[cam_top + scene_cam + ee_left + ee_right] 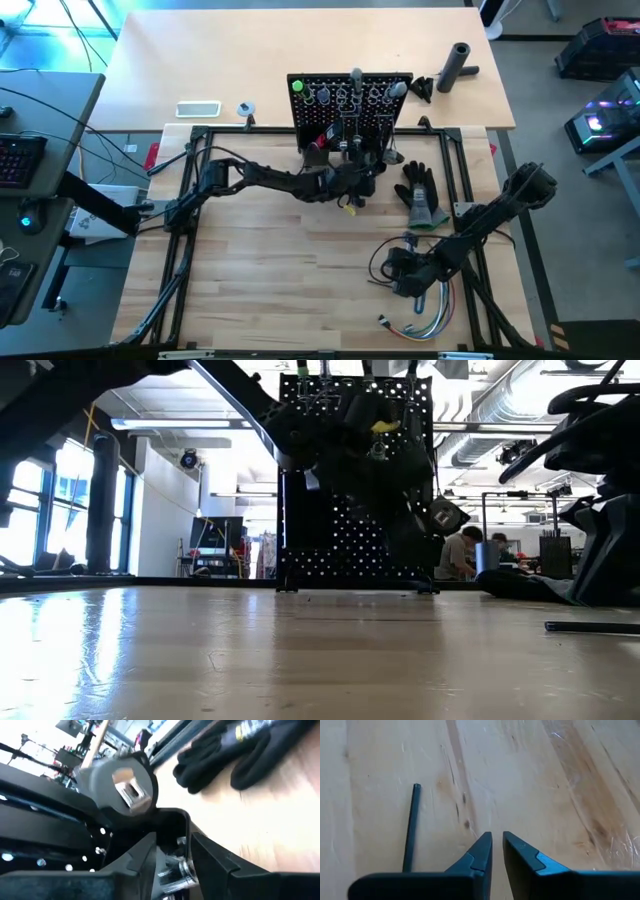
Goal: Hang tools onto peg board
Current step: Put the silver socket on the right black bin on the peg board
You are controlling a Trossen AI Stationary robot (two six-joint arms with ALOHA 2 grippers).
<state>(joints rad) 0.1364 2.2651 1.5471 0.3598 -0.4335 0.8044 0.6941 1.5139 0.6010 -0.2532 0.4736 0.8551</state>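
Note:
The black peg board [350,100] stands upright at the table's far middle, with several silver tools and a green-handled screwdriver [297,87] hanging on it. My left gripper [350,190] is right in front of its foot and is part open, with silver pieces in a black bin at its fingertips [172,840]. My right gripper [400,275] is nearly shut and empty, down at the near right of the table. Beside its fingers [497,837] a thin black hex key [410,830] lies flat on the wood. My left gripper has the silver pieces and the black bin's edge at its two fingertips, just behind a silver head with its square drive. The head sticks out past the fingers toward the peg board, clear of the table. Whether both fingers press on the bin's edge, I cannot tell.
A black glove [420,195] lies right of my left gripper, close to the board's foot. A bundle of coloured wires [425,315] lies near the front right edge. On the far table stand a black cylinder [457,65] and a white flat item [198,109].

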